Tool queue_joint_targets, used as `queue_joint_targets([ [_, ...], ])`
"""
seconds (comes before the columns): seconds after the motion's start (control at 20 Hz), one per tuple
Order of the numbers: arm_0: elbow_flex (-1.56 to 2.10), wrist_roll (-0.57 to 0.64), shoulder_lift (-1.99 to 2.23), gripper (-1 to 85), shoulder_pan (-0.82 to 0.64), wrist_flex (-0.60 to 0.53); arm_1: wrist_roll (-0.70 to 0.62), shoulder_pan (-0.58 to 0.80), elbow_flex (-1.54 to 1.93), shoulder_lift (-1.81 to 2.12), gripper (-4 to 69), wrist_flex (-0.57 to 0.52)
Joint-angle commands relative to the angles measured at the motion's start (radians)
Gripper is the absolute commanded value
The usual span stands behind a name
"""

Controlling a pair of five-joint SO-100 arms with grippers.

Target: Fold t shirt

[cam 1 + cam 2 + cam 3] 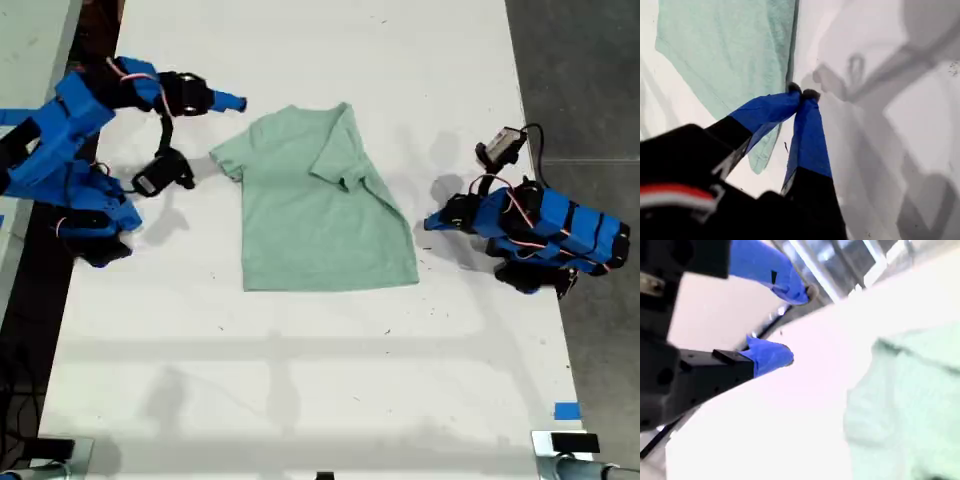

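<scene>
One sleeve of the t shirt (320, 205) already lies folded inward. My first gripper (803, 93), jaws pressed together, hangs just beside its edge; my second gripper (790, 322), jaws spread, hovers near the other sleeve. A shallow pinch there could drag the cloth crooked.

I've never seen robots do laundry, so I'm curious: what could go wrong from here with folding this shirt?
1. My first hand is shut just beside the t shirt, gripping nothing. Moving in like this might shove and bunch the cloth.
2. One sleeve lies folded loosely over the body, so any tug may undo it.
3. My second hand is open and off the cloth, so its pinch could miss the thin edge.
</scene>
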Motion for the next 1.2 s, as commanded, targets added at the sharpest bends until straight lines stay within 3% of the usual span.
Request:
queue_joint_targets([
  [0.0,-0.152,0.037,-0.275,15.9,-0.152,0.029,0.005,0.009,0.049,0.011,1.2,0.006],
  [0.2,-0.071,-0.034,-0.394,14.9,-0.255,0.009,0.002,0.008,0.049,0.011,1.2,0.006],
  [0.45,0.143,-0.189,-0.396,12.8,-0.232,-0.060,-0.002,0.008,0.049,0.011,1.2,0.006],
  [0.75,0.138,-0.232,-0.635,12.1,-0.199,-0.143,0.000,0.006,0.049,0.011,1.2,0.006],
  [0.8,0.098,-0.219,-0.678,0.0,-0.209,-0.123,0.000,0.006,0.049,0.011,1.2,0.006],
  [1.0,-0.029,-0.229,-0.512,0.0,-0.196,-0.005,0.000,0.006,0.049,0.011,1.2,0.006],
  [1.15,-0.295,-0.253,-0.426,0.0,-0.087,0.110,0.000,0.008,0.049,0.011,1.2,0.006],
])
